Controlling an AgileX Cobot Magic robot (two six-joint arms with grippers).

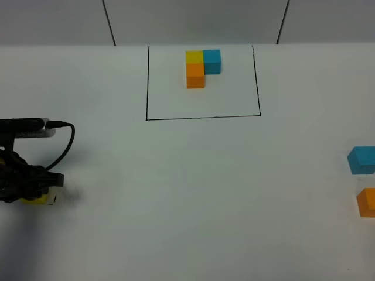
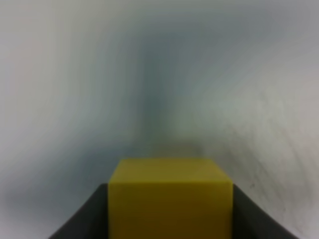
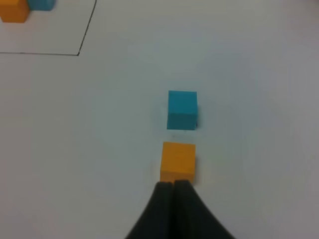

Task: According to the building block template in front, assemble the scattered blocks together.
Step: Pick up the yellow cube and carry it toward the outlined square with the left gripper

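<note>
The building block template (image 1: 195, 76) is a small L of yellow, blue and orange cubes inside a black outline (image 1: 202, 117) at the back centre. My left gripper (image 1: 40, 190) is at the far left, shut on the loose yellow cube (image 1: 36, 199). In the left wrist view this cube (image 2: 170, 196) sits between the dark fingers (image 2: 82, 221). The loose blue cube (image 1: 361, 160) and orange cube (image 1: 367, 202) lie at the right edge. In the right wrist view my right gripper (image 3: 173, 188) is shut and empty, its tips just in front of the orange cube (image 3: 178, 160), with the blue cube (image 3: 182, 108) beyond it.
The white table (image 1: 187, 187) has a grey wall behind its back edge. A black cable (image 1: 65, 140) loops from the left arm. The template's orange and blue cubes (image 3: 15, 11) show in a corner of the right wrist view.
</note>
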